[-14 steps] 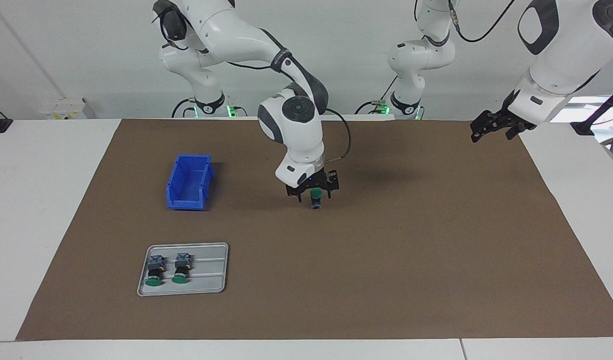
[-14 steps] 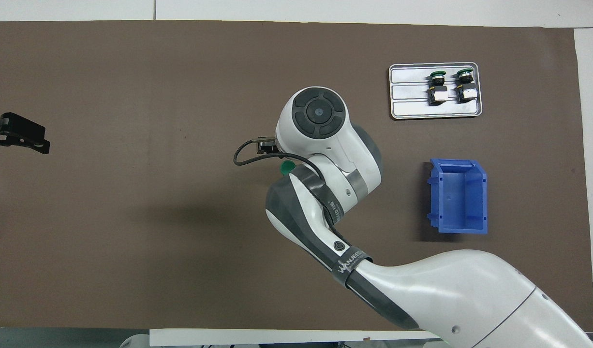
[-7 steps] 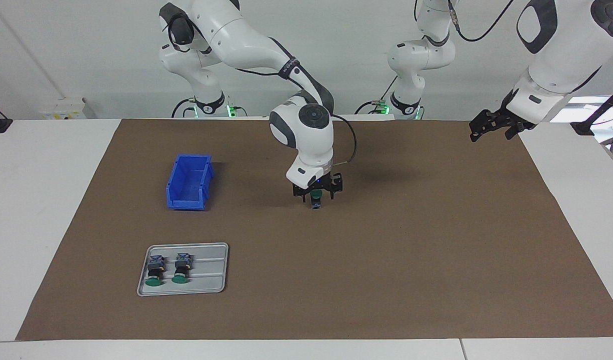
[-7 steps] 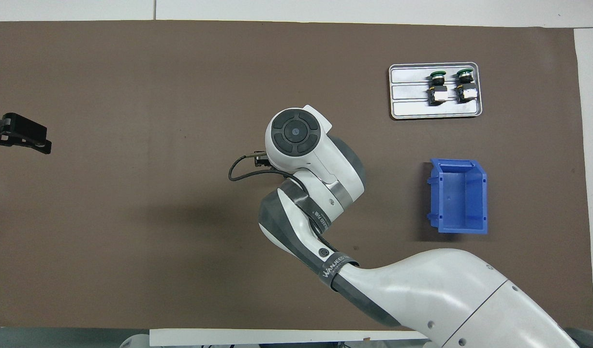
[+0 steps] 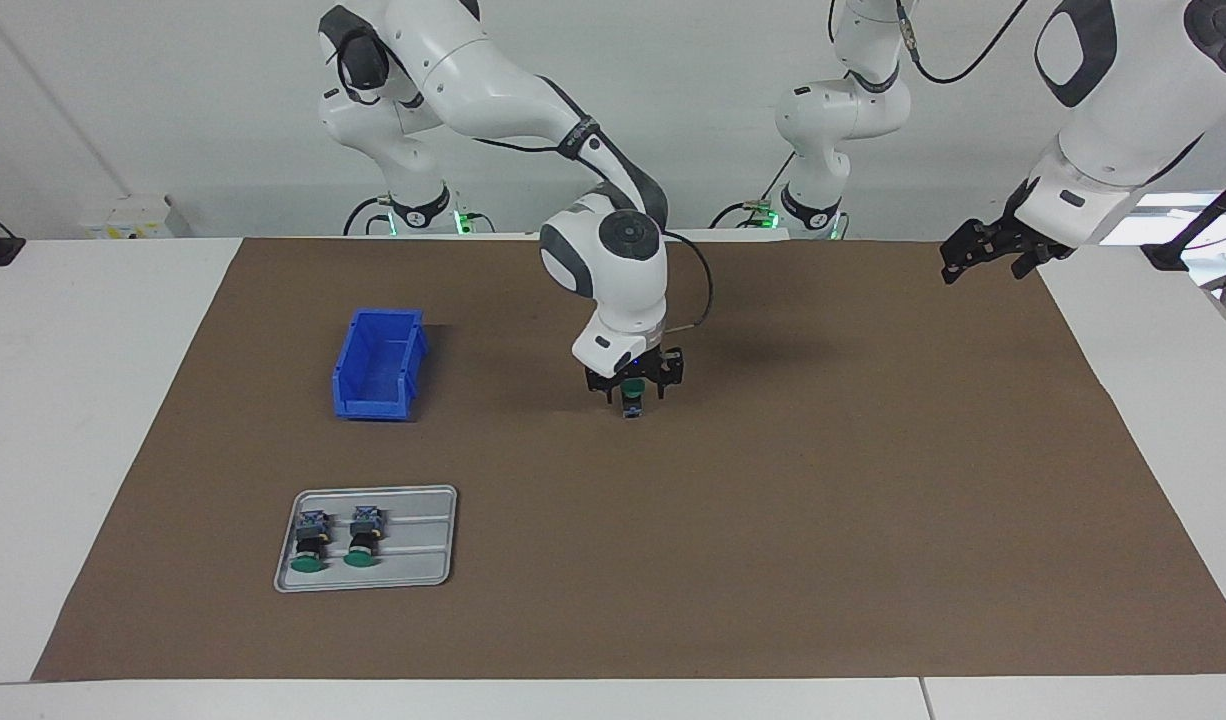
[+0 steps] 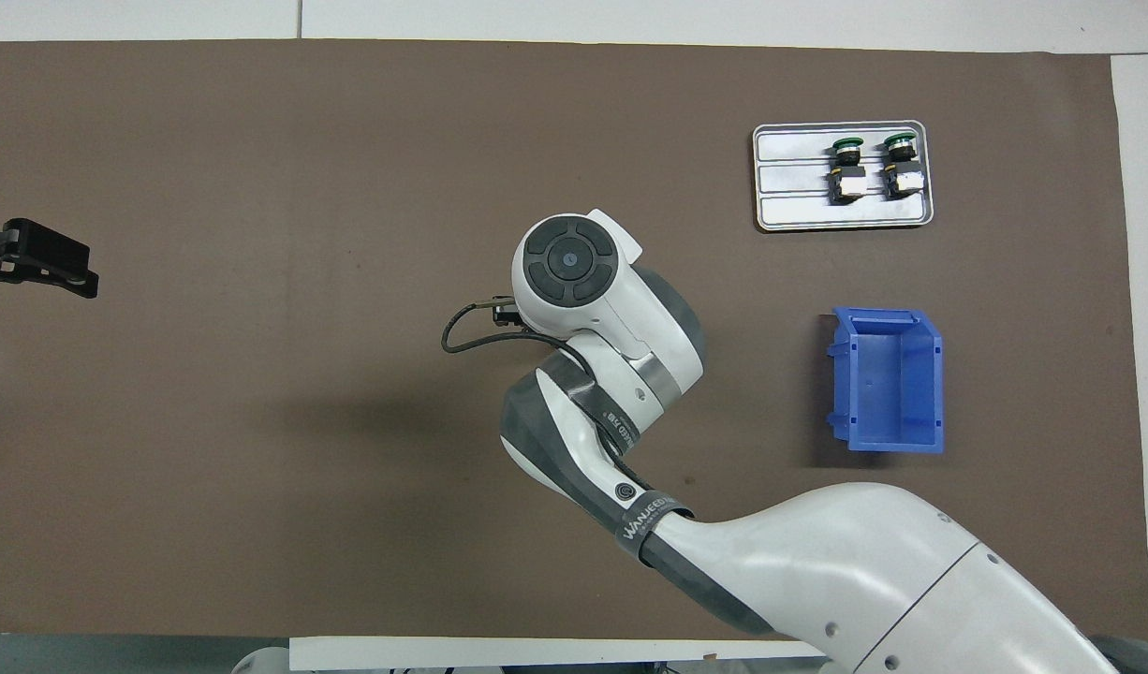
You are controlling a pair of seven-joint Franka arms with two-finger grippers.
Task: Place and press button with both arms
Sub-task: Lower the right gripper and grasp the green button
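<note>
Right gripper (image 5: 633,390) stands low over the brown mat (image 5: 773,520), its fingers around the button (image 5: 631,398), which stands upright, green cap up, apparently just being grasped, well away from the blue bin (image 5: 378,365). Next comes closing the fingers on it and lifting it, then a press by the left gripper (image 5: 988,252), which waits wide open and empty toward its own end. Nothing shows in that bin, while the metal tray (image 5: 433,540) farther from the robots holds two more buttons (image 5: 336,540).
</note>
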